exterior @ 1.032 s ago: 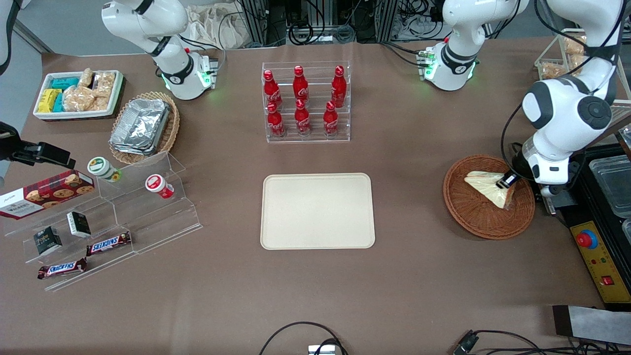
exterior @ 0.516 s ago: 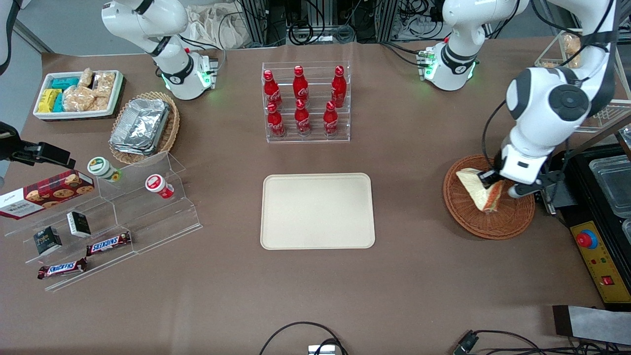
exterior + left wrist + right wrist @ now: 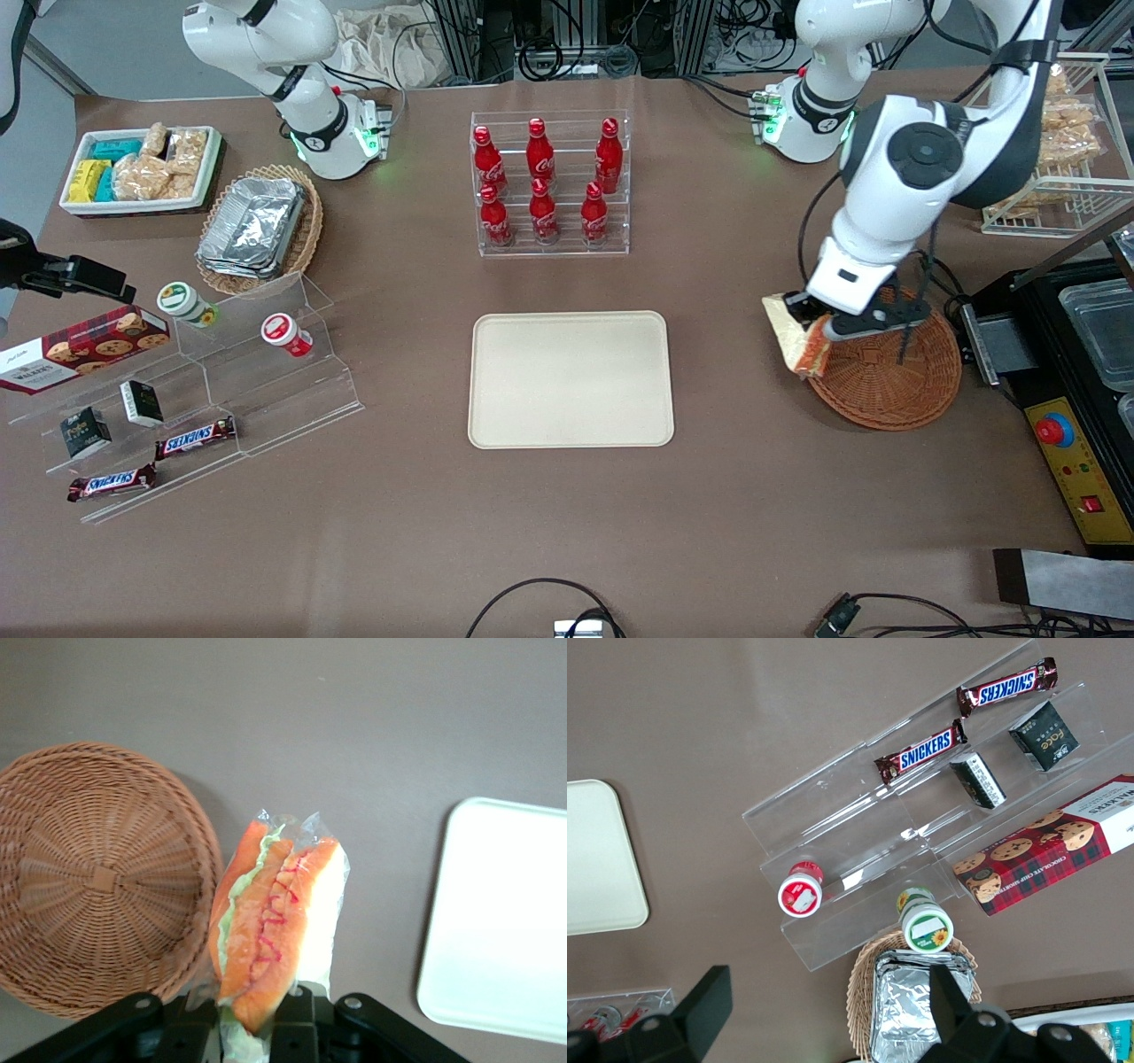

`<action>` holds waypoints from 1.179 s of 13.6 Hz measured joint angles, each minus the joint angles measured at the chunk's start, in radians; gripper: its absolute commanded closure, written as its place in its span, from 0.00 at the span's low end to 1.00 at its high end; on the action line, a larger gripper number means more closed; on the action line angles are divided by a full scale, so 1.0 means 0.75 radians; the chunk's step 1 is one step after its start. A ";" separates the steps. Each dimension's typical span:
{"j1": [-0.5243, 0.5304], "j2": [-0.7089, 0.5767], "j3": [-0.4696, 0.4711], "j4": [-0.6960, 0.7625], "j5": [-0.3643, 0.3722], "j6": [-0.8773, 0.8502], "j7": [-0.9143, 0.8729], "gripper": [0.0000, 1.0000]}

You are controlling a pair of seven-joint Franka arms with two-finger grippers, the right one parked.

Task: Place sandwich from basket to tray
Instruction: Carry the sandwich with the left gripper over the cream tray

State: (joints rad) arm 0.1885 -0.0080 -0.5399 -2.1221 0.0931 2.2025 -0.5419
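My left gripper (image 3: 811, 330) is shut on the wrapped sandwich (image 3: 797, 341) and holds it in the air over the rim of the reddish-brown basket (image 3: 895, 390), on the tray's side. In the left wrist view the sandwich (image 3: 275, 921) hangs between the fingers (image 3: 301, 1028), showing orange and green filling, with the empty basket (image 3: 97, 877) beside it and the cream tray (image 3: 505, 921) a short way off. The tray (image 3: 571, 379) lies flat and bare at the table's middle.
A clear rack of red cola bottles (image 3: 549, 182) stands farther from the camera than the tray. A black box with a red button (image 3: 1076, 443) sits beside the basket at the working arm's end. Acrylic steps with snacks (image 3: 177, 399) lie toward the parked arm's end.
The gripper has lifted the sandwich out of the basket's middle and carried it toward the tray, now over the basket's rim. The basket is left empty.
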 measured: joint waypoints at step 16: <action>-0.114 0.323 -0.293 0.181 0.316 0.001 -0.356 0.75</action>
State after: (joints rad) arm 0.1032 0.2343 -0.7595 -1.9865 0.3304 2.2035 -0.8090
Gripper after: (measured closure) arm 0.744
